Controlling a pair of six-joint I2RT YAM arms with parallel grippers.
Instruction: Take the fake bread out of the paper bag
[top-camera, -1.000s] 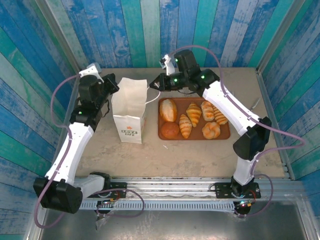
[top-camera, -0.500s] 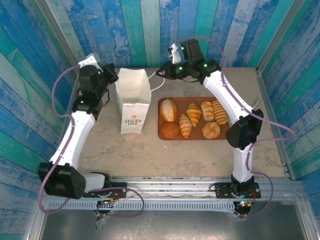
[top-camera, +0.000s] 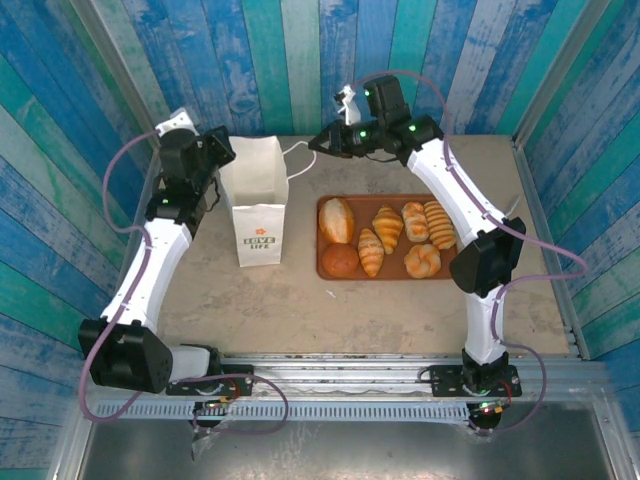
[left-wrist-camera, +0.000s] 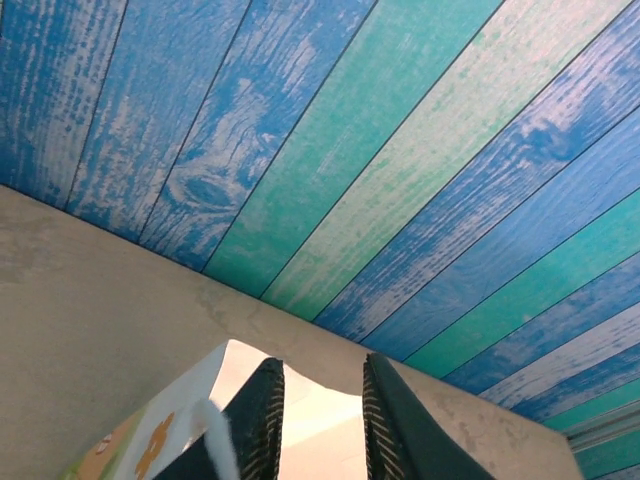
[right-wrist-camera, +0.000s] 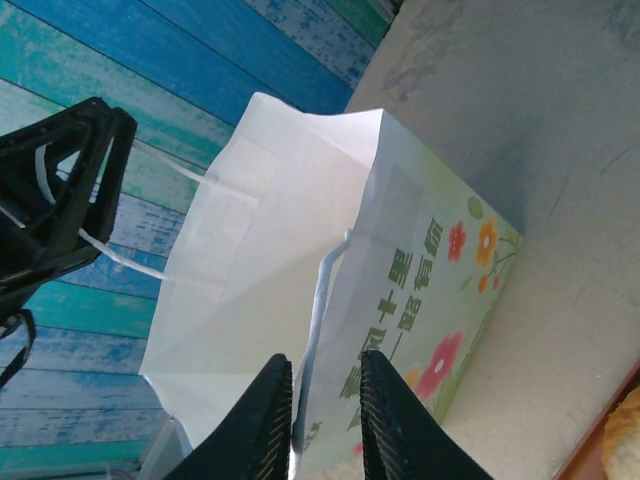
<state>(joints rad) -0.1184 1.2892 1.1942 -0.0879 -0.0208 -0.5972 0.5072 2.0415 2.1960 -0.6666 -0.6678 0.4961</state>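
Note:
The white paper bag (top-camera: 257, 205) stands upright on the table, left of the tray, its mouth facing up. Several pieces of fake bread (top-camera: 385, 238) lie on the brown tray (top-camera: 452, 270). My left gripper (top-camera: 222, 150) hovers at the bag's upper left rim. In the left wrist view this gripper (left-wrist-camera: 320, 365) is open, with the bag (left-wrist-camera: 318, 435) showing between the fingers. My right gripper (top-camera: 318, 145) is at the bag's right handle. In the right wrist view that gripper (right-wrist-camera: 324, 358) is open over the bag (right-wrist-camera: 270, 230), and the cord handle (right-wrist-camera: 320, 310) runs loosely between its fingers.
Blue and green plank walls close in the back and both sides. The table's front edge meets a metal rail where the arm bases sit. Bare tabletop lies in front of the bag and tray. A bread edge (right-wrist-camera: 625, 440) shows at the right wrist view's lower right corner.
Both grippers' jaws have parted. The bag has shifted slightly back and left and now stands straighter. The right arm has moved toward the back wall.

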